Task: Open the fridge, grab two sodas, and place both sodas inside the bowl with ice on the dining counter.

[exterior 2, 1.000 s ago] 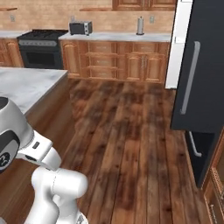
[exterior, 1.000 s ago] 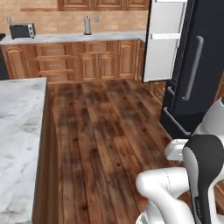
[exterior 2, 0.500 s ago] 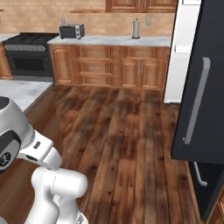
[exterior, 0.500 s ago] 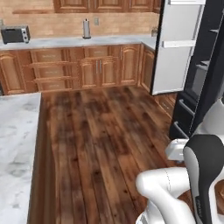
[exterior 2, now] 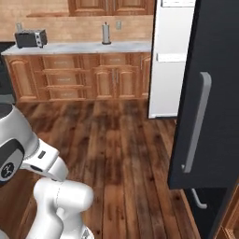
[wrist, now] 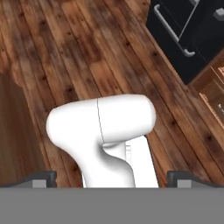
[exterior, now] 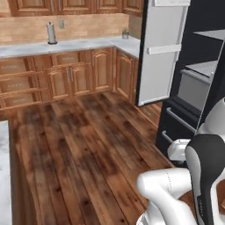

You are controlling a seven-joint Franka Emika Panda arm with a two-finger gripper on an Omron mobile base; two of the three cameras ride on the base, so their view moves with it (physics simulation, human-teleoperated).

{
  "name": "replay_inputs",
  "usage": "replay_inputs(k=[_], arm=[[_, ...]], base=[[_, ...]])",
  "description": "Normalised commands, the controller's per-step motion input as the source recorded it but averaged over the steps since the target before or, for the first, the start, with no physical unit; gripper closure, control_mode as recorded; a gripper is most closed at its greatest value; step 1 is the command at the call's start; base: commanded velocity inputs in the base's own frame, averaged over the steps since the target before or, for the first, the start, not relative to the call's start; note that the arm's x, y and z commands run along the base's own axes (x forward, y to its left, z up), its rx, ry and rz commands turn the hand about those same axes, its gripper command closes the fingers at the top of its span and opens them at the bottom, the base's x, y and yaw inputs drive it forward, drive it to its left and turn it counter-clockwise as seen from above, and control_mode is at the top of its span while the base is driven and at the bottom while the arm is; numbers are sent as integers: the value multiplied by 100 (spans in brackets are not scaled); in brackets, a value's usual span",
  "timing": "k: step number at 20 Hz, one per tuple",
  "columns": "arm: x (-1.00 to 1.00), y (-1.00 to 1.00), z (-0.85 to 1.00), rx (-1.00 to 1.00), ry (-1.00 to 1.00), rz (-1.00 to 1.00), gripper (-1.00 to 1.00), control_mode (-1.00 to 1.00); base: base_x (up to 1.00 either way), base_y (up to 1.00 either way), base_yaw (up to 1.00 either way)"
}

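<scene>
Looking ahead from the base, I see the tall, very dark navy-black fridge (exterior: 200, 88) standing open on my right, its pale grey door lining (exterior: 160, 52) swung out toward the wooden wall cabinets (exterior: 66, 77) and its grey shelves (exterior: 206, 66) and lower drawers exposed. From the right base view, the dark door with the grey metal bar handle (exterior 2: 196, 123) sits close in front of me. In the hand view, the two-finger gripper (wrist: 111, 178) points down at the brown plank floor (wrist: 65, 57), its small dark fingertips (wrist: 41, 178) spread wide apart with nothing between them. A marble edge (exterior: 3, 176) shows at my far left.
</scene>
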Motion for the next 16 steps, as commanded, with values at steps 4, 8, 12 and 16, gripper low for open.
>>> replay_inputs(k=[4, 8, 12, 16], arm=[[0, 0, 0, 0, 0, 0, -100, 100], [0, 0, 0, 0, 0, 0, -100, 100], [0, 0, 0, 0, 0, 0, -100, 100], [0, 0, 0, 0, 0, 0, -100, 100]], base=[[62, 8, -41], [57, 14, -42], [59, 27, -41], [64, 40, -39]])
